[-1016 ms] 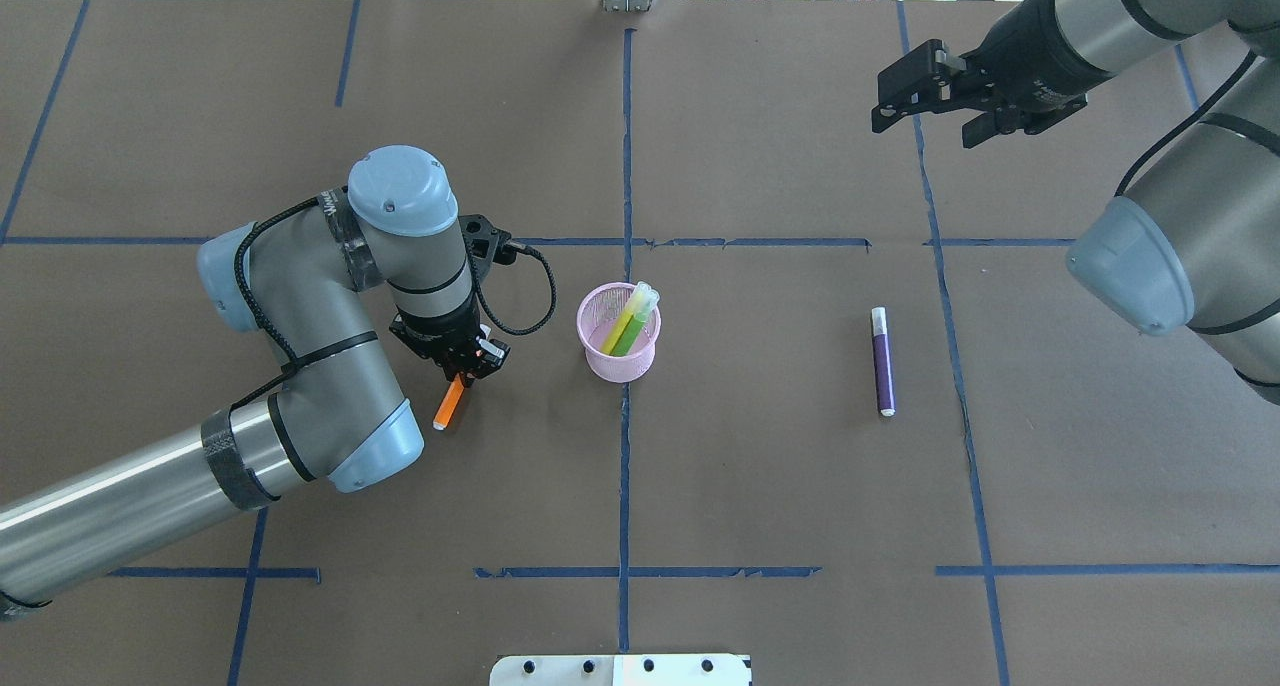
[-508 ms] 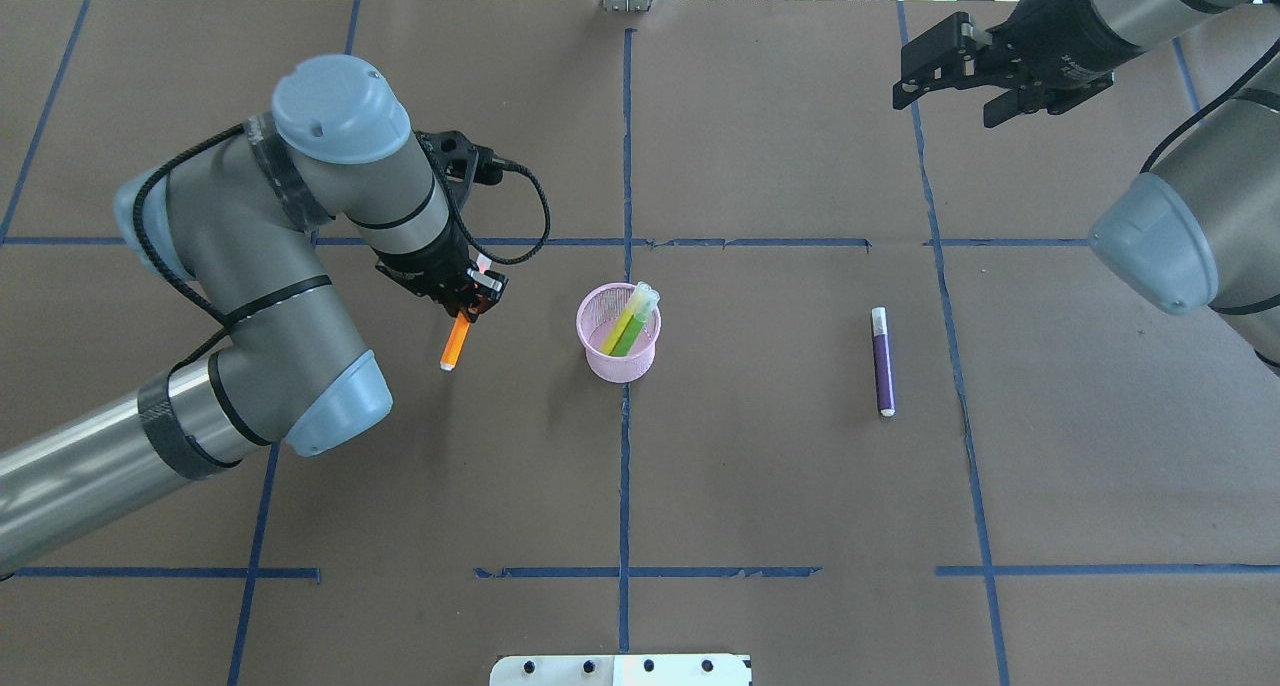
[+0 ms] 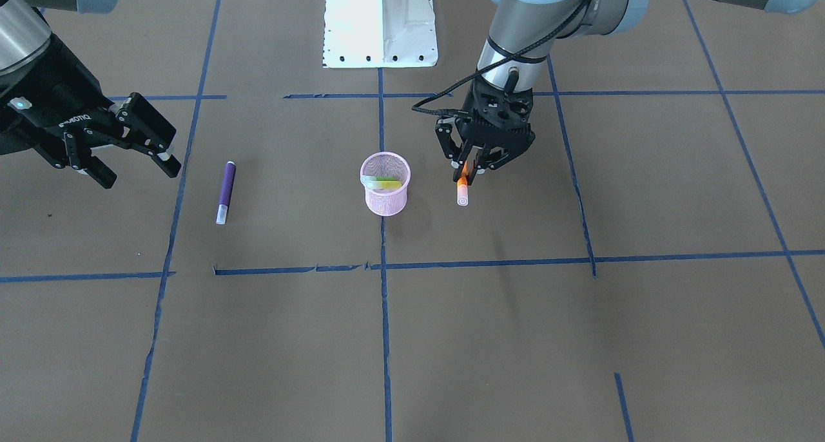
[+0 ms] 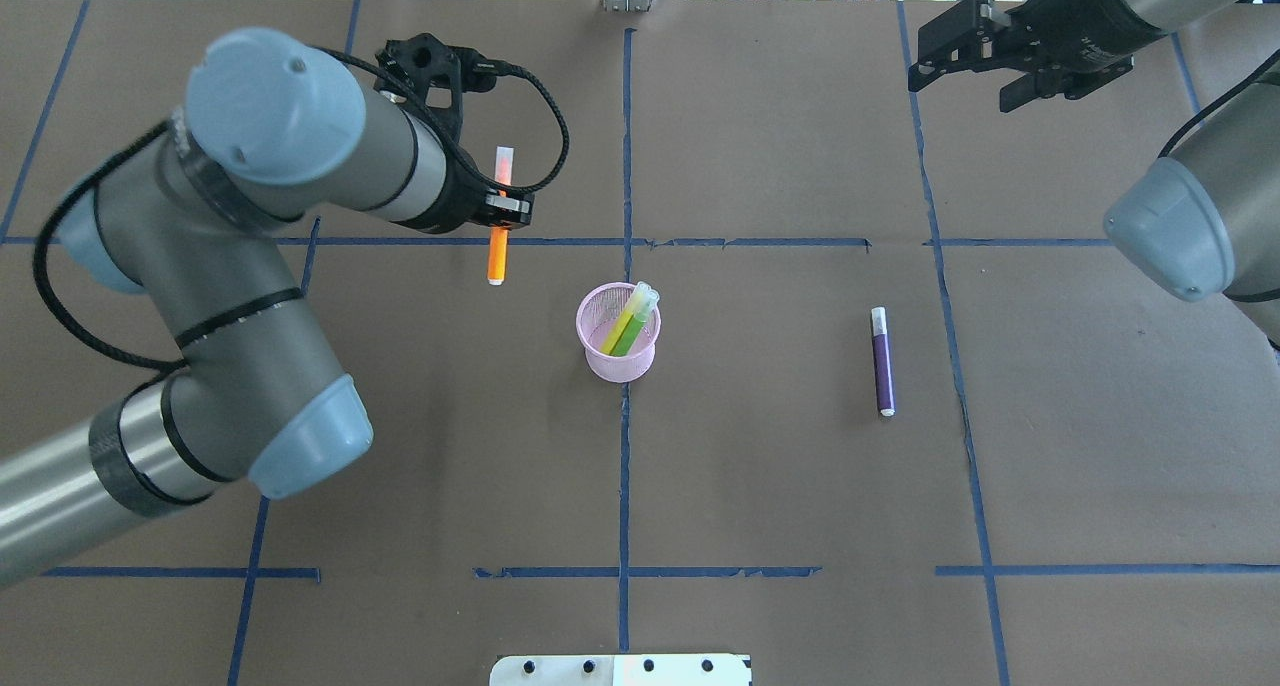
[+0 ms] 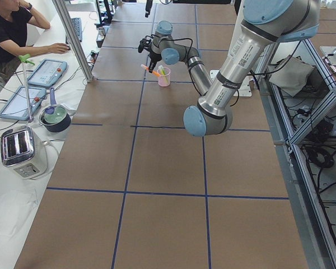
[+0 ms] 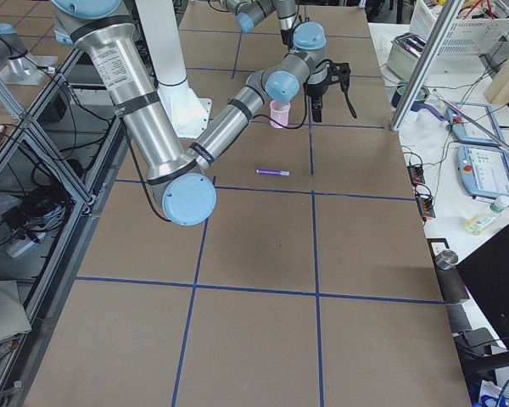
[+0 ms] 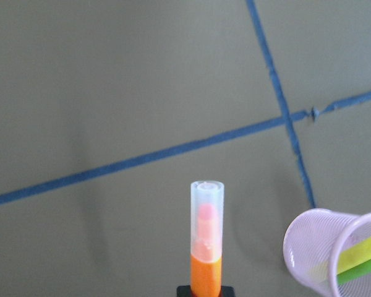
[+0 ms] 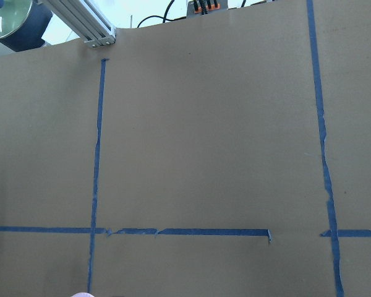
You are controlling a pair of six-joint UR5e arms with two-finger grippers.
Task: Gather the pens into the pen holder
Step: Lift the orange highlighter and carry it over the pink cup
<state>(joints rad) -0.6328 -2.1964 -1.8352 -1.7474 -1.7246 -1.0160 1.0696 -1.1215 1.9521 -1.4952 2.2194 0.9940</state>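
The pink mesh pen holder (image 4: 618,358) stands at the table's middle and also shows in the front view (image 3: 385,197) and the left wrist view (image 7: 309,247). A green pen (image 4: 630,334) leans inside it beside a yellow one. My left gripper (image 4: 498,216) is shut on the orange pen (image 4: 495,261) and holds it above the table, left of and beyond the holder. The pen hangs cap end down in the front view (image 3: 462,194). The purple pen (image 4: 883,361) lies flat to the holder's right. My right gripper (image 4: 965,76) is open and empty, high near the far right.
A white base plate (image 4: 620,669) sits at the near table edge. Blue tape lines cross the brown table cover. A toaster (image 5: 22,150), tablets and an operator are beyond the table's far edge.
My left gripper has lifted the orange pen off the table and carried it farther away and a little right. My right gripper has drawn back toward the far right.
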